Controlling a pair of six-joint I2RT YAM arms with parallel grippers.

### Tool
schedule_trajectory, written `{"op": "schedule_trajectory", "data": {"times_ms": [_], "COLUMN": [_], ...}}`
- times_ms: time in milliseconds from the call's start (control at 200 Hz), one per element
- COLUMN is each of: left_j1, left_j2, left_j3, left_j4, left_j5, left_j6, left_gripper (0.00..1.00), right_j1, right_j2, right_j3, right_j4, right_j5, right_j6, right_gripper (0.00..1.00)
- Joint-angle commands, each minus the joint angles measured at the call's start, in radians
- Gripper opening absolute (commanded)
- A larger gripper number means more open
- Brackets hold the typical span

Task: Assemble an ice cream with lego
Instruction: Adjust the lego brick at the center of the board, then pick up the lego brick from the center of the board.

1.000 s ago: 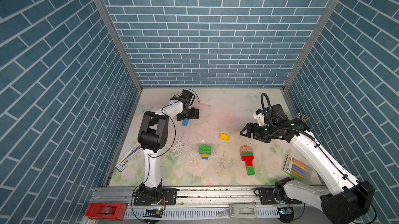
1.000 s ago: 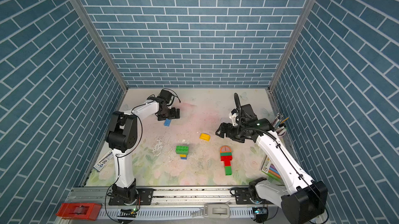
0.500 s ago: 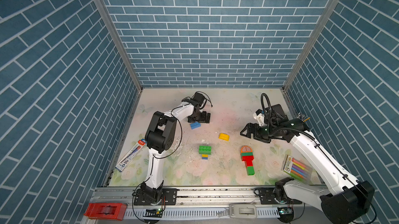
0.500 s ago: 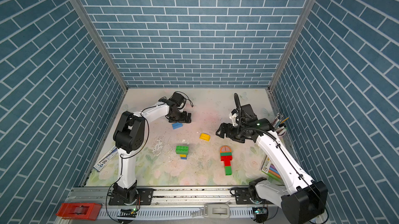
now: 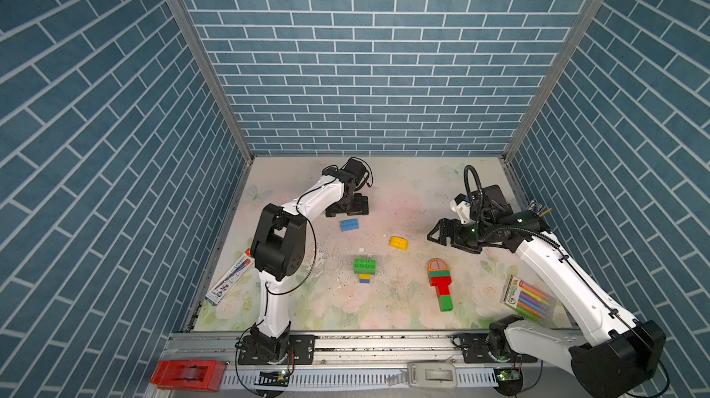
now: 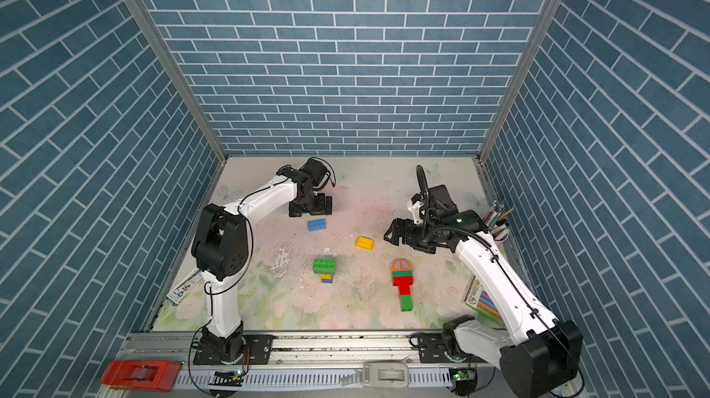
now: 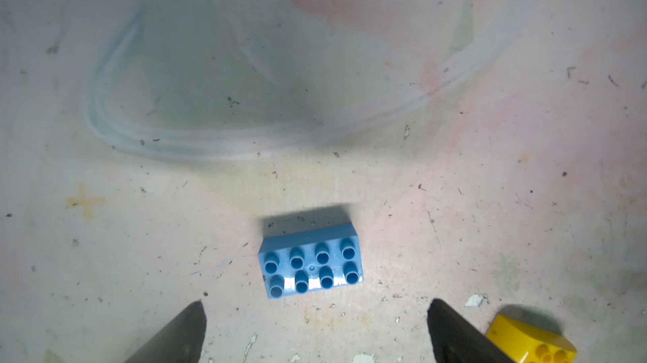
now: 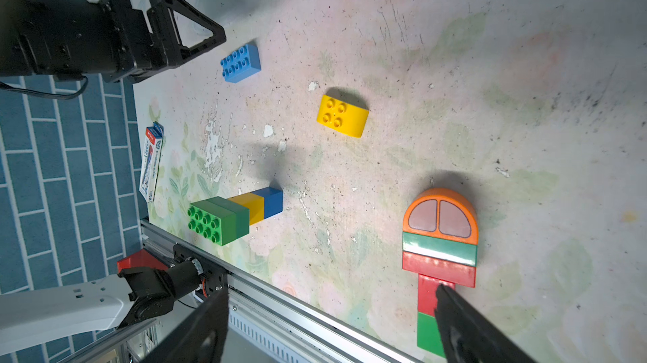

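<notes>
A blue lego brick lies studs-up at the back of the mat. My left gripper stands open just behind it, holding nothing. A yellow round-topped piece lies mid-mat. A green, yellow and blue stack sits nearer the front. An orange-topped stack of green and red bricks lies flat. My right gripper hovers open behind that stack.
A pack of coloured markers lies at the front right under my right arm. A pen box rests by the left wall. A red tape dispenser sits outside the front rail. A pen holder stands at the right wall.
My left arm has swung right along the back of the mat, and the blue brick has shifted right with it. The right arm has not moved.
</notes>
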Motion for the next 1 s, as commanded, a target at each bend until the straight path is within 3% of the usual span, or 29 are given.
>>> {"op": "schedule_trajectory", "data": {"times_ms": [0, 995], "left_j1": [-0.002, -0.011], "left_j2": [0.042, 0.139], "left_j3": [0.013, -0.017], "left_j4": [-0.104, 0.013], "left_j5": [-0.056, 0.007], "left_j6": [-0.086, -0.118], "left_gripper": [0.99, 0.83], "right_j1": [-0.006, -0.007], "right_j2": [0.010, -0.001], "right_j3": [0.018, 0.001], "right_j4": [0.007, 0.013], "right_j5": [-0.012, -0.018], "right_j6": [-0.032, -0.033], "right_gripper": [0.93, 0.93]}}
